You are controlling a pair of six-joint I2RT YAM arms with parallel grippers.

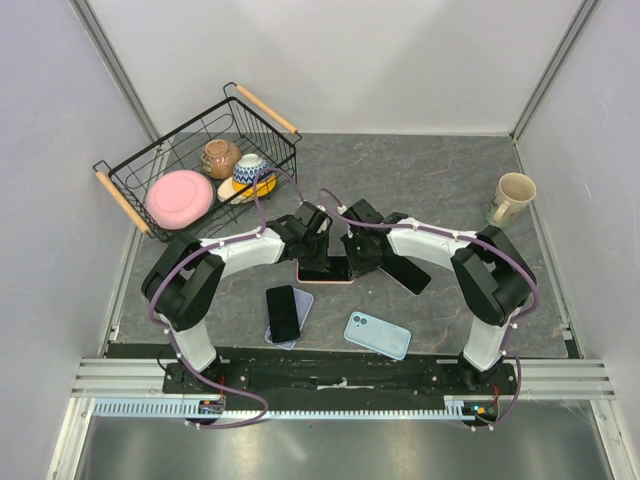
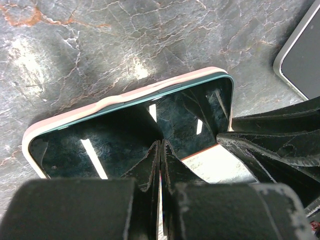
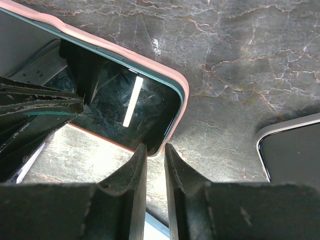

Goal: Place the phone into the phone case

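A dark-screened phone [image 1: 323,267] with a teal edge lies in a pink phone case [image 1: 325,280] at the table's middle. In the left wrist view the phone [image 2: 125,130] fills the pink case [image 2: 75,112], whose rim runs round its far edge. My left gripper [image 1: 312,240] [image 2: 161,142] is shut, its tips over the screen. My right gripper [image 1: 352,250] [image 3: 155,146] has its jaws almost together, tips at the near corner of the pink case [image 3: 175,80]. The right gripper's fingers [image 2: 270,150] also show in the left wrist view.
A black phone [image 1: 408,275] lies just right of the grippers. Another black phone on a lavender case [image 1: 285,313] and a light blue case [image 1: 377,335] lie nearer the arm bases. A wire basket [image 1: 200,165] with dishes stands back left, a mug [image 1: 512,197] at right.
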